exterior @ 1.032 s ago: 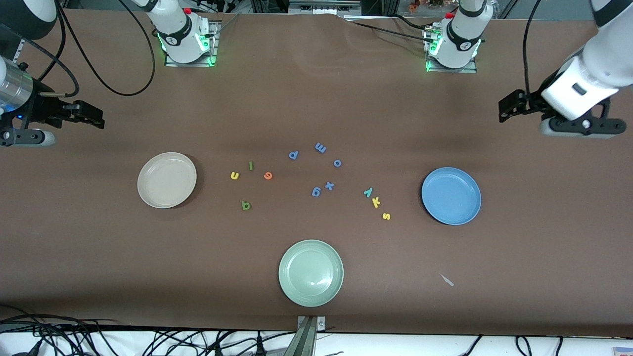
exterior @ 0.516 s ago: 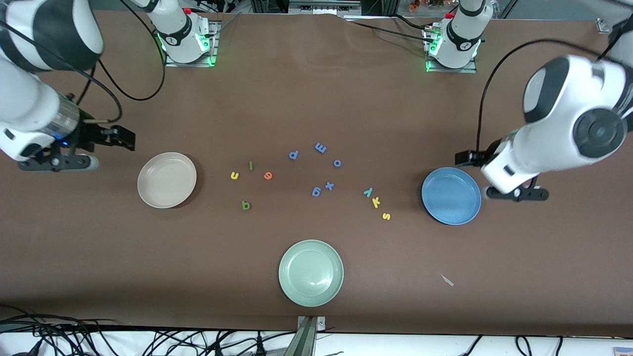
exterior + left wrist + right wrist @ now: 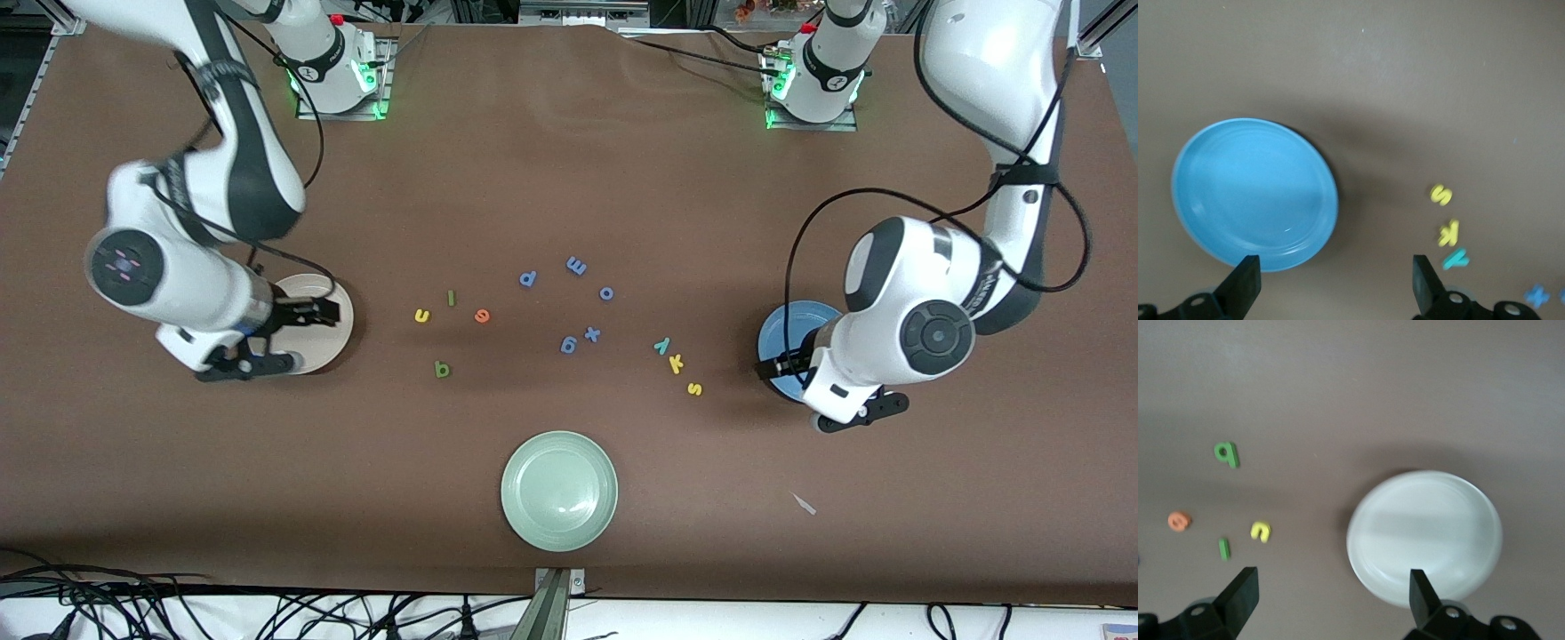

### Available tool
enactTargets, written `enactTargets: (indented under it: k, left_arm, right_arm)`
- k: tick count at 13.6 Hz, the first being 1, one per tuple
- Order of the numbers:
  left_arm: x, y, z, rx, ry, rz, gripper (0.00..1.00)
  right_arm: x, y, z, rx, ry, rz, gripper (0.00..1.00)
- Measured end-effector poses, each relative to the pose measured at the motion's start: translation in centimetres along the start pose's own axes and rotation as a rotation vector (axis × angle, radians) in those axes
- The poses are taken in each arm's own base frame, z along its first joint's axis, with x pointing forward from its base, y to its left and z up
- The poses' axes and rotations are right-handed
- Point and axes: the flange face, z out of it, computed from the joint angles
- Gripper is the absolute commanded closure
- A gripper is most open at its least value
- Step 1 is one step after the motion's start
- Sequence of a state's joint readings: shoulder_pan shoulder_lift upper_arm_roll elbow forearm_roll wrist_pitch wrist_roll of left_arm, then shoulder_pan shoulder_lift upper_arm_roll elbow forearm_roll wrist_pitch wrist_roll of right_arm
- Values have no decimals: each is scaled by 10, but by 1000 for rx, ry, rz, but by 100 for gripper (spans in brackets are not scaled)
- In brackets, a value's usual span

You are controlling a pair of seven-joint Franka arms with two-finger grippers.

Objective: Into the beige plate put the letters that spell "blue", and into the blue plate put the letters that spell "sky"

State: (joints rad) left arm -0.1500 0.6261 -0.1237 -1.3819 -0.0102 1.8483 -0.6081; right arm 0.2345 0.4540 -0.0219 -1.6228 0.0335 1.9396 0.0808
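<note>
At the frame's left I see the right tool (image 3: 324, 311), spread wide, over the beige plate (image 3: 342, 333). At centre the letters b (image 3: 442, 369), l (image 3: 451, 298), u (image 3: 421, 315), e (image 3: 482, 316), then y (image 3: 661, 346), k (image 3: 676, 363), s (image 3: 694, 388) lie on the tabletop (image 3: 569, 178). At right the left tool (image 3: 775, 366), spread, hangs over the blue plate (image 3: 787, 324).

- A pale green plate (image 3: 559, 491) sits on the brown table (image 3: 569, 160), nearest the front camera of all the plates.
- Five blue letters lie mid-table: a "d" (image 3: 528, 279), an "m" (image 3: 576, 265), an "o" (image 3: 606, 293), an "x" (image 3: 592, 334) and a "g" (image 3: 568, 345), the last two just beside each other.
- A small pale scrap (image 3: 804, 504) lies toward the left arm's end.
</note>
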Motion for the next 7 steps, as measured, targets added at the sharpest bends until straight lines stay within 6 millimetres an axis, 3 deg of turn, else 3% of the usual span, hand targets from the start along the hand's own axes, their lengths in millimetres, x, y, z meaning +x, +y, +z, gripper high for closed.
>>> enactTargets:
  k: [4,7]
  left_arm:
    - [-6,37,41,-21,23,-227,0]
    - [-2,52,67,-67,53,-440,2]
  right_arm:
    - [15,-47,61,11,42,93,0]
    - [3,-80,103,15,77,152,0]
